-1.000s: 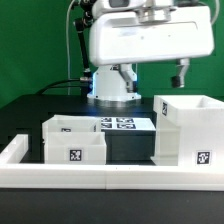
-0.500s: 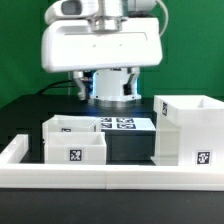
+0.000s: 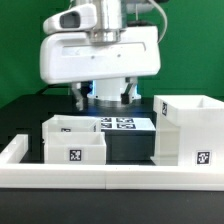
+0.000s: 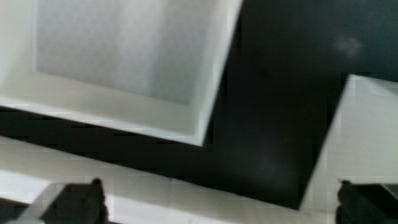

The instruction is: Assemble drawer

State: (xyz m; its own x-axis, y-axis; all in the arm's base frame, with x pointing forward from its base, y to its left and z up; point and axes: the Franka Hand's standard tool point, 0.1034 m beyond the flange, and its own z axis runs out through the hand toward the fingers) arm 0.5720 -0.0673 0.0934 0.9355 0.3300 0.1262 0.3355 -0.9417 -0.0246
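As the exterior view reads front to back, the nearest thing is the long white border rail point(image 3: 120, 178). It runs across the front of the dark worktop point(image 3: 25, 110) and turns back at the exterior view's left end.

Just behind the rail, toward that view's left, sits the drawer point(image 3: 74, 140). It is low and white, open side up, flat on the worktop, with 1 black-and-white tag on the face toward the camera. I cannot tell whether it touches the rail.

Toward the exterior view's right stands the taller white housing point(image 3: 190, 130), also open-topped, with 1 tag low on its front face. It is apart from the drawer, with dark worktop between them. Behind that gap the marker board point(image 3: 122, 124) lies flat, tags up.

Farther back, the arm's white wrist block point(image 3: 100, 55) hangs high over the drawer's side of the scene. Its 2 dark fingers point(image 3: 79, 97) point down, above all the parts.

In the wrist view the fingers point(image 4: 71, 200) are spread apart with both tips showing, and worktop is visible between them. Below them is an open white box point(image 4: 125, 50) with a grey floor. I cannot tell which part it is.
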